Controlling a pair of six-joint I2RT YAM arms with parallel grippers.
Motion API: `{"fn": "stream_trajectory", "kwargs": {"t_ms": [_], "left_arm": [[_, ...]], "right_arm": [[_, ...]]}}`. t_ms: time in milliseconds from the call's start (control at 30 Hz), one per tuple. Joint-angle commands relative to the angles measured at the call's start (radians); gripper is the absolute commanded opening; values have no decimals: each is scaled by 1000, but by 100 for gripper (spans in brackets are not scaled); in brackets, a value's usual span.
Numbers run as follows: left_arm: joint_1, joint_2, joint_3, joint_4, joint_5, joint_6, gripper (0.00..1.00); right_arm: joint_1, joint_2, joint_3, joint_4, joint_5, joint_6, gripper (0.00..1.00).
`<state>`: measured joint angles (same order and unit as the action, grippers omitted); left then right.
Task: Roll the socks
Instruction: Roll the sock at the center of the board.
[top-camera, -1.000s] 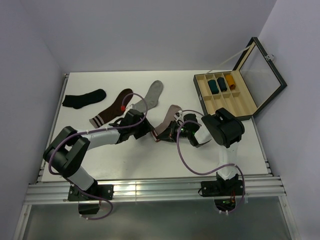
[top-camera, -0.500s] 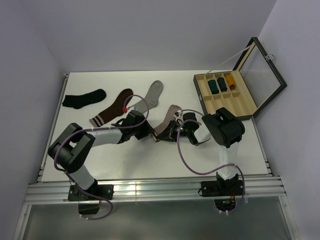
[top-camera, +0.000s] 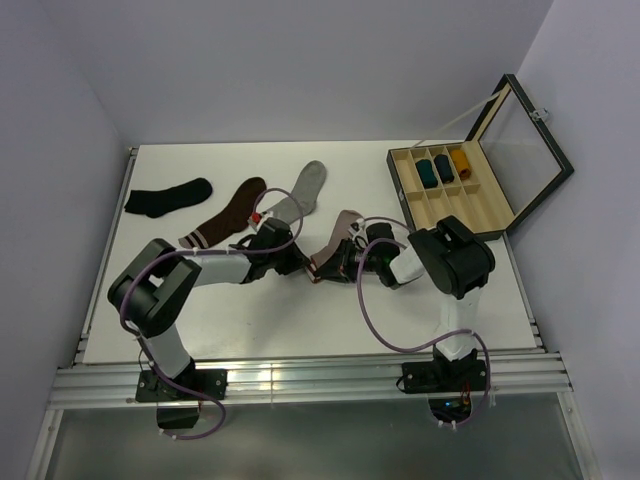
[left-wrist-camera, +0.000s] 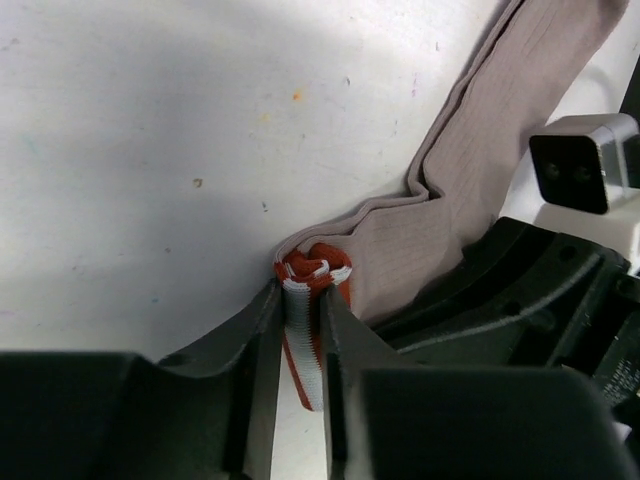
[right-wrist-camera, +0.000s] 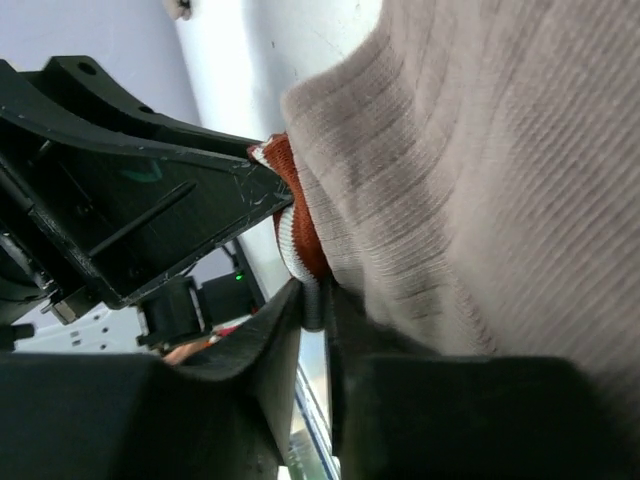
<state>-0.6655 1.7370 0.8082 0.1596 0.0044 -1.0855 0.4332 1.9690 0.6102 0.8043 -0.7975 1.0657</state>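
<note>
The dusty pink sock lies in the middle of the table, its red-and-white striped cuff bunched at the near end. My left gripper is shut on that cuff, the fabric squeezed between both fingers. From the other side my right gripper pinches the cuff's edge, with the pink sock body lying beside it. In the top view the left gripper and right gripper meet at the cuff. The light grey sock lies flat further back, untouched.
A black sock and a dark brown sock lie at the back left. At the back right stands an open wooden box holding three rolled socks, its glass lid raised.
My left jaws have closed onto the striped cuff and the left arm's elbow has swung to the right. The right gripper stays at the cuff, its jaws slightly looser.
</note>
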Motion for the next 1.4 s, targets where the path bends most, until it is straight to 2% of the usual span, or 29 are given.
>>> {"fn": "stream_trajectory", "kwargs": {"t_ms": [0,67,133,167,200,333,533,900,1167,1367], "left_arm": [[-2,42,41,-78,-14,33,21],[-11,39,63,-127,-33,54,17],[-28,39,100,-157,-72,71,14],[-35,41,115,-226,-87,84,13],[-49,44,146,-248,-95,90,12],[-74,59,198,-339,-139,107,11],[-85,64,246,-430,-178,111,11],[-85,78,290,-477,-179,95,10],[-82,72,286,-485,-176,76,10],[-80,78,283,-491,-185,65,10]], "right_arm": [[-8,-79,6,-227,101,-130,23],[-2,-126,13,-317,133,-200,33],[15,-212,25,-387,220,-248,38],[25,-243,26,-446,257,-294,40],[50,-304,40,-482,347,-318,41],[143,-429,71,-611,593,-441,43],[269,-487,102,-617,779,-594,45],[421,-398,134,-539,863,-728,46],[461,-303,154,-518,888,-771,45],[473,-344,119,-485,905,-748,44]]}}
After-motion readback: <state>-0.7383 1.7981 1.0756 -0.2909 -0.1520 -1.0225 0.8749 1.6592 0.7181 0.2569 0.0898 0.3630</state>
